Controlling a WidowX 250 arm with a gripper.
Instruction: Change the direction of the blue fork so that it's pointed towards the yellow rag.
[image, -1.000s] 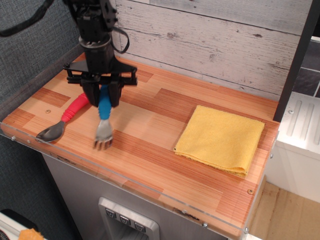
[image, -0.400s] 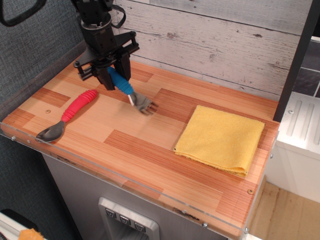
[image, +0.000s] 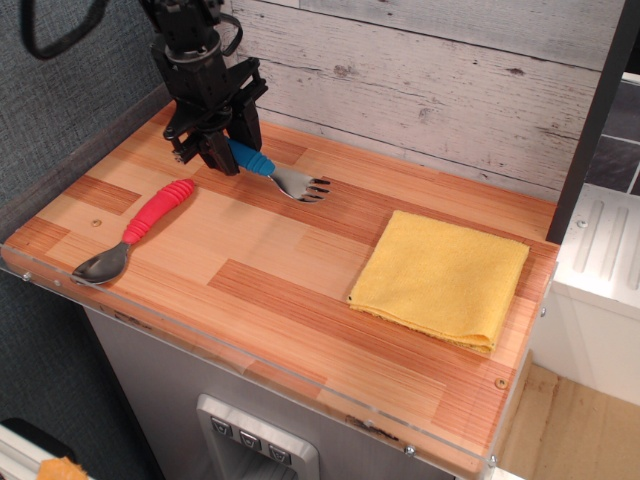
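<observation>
The blue fork (image: 272, 172) has a ribbed blue handle and grey tines. My gripper (image: 226, 152) is shut on the handle's left end and holds it at the back left of the wooden counter. The fork lies nearly level, with its tines pointing right toward the yellow rag (image: 441, 278). The rag is a folded yellow square lying flat at the right of the counter, well apart from the fork. I cannot tell whether the tines touch the counter.
A red-handled spoon (image: 140, 227) lies at the front left, bowl toward the counter's front edge (image: 250, 365). A grey plank wall (image: 420, 80) runs behind. A dark post (image: 592, 120) stands at the far right.
My gripper has lifted the fork from beside the spoon, moved it back and turned it counter-clockwise. The tines pointed at the front edge and now point right toward the rag.
</observation>
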